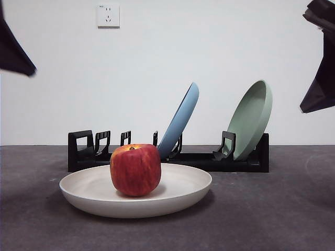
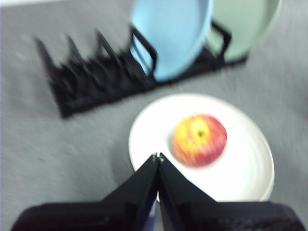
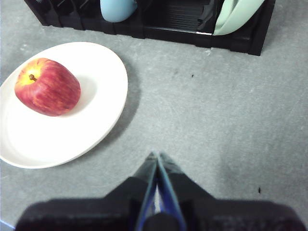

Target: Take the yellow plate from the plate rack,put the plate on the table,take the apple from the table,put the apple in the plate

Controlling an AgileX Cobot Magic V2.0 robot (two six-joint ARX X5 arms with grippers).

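The cream yellow plate (image 1: 180, 191) lies flat on the dark grey table (image 1: 272, 209) in front of the black plate rack (image 1: 84, 149). A red apple (image 1: 135, 169) stands upright in the plate. From the left wrist view the apple (image 2: 199, 139) sits in the plate (image 2: 240, 168) just beyond my left gripper (image 2: 158, 156), which is shut and empty above the plate's near rim. My right gripper (image 3: 157, 155) is shut and empty over bare table, to the side of the plate (image 3: 103, 91) and apple (image 3: 47, 87). Both arms show only as dark tips at the front view's top corners.
A light blue plate (image 1: 180, 119) and a pale green plate (image 1: 252, 117) lean in the rack's slots behind the yellow plate. A white wall with a socket (image 1: 108, 15) stands behind the table.
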